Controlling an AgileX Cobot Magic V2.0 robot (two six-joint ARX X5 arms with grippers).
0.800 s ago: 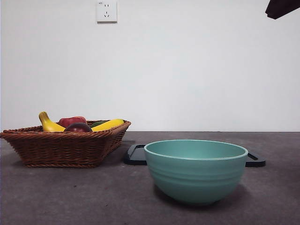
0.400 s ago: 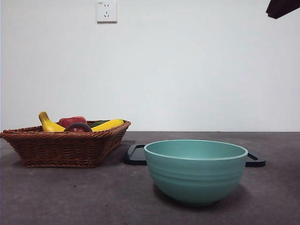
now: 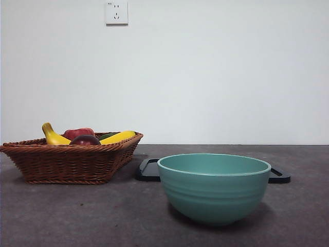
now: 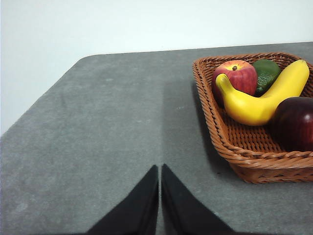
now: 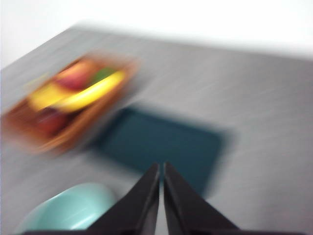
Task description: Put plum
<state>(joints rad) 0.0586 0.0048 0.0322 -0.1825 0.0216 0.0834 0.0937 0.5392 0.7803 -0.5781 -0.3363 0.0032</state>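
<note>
The plum (image 4: 295,122) lies in the wicker basket (image 3: 72,159) at the left of the bench (image 3: 103,216), touching a banana (image 4: 259,100). The left end effector (image 4: 160,171) and right end effector (image 5: 162,169) both hang above the bench, jaws together, empty.

Even, soft light with faint shadows; front and left wrist views sharp, right wrist view motion-blurred.

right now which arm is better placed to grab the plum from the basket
Probably the left. Its shut gripper sits low beside the basket holding the plum; the right gripper views it from farther off.
</note>
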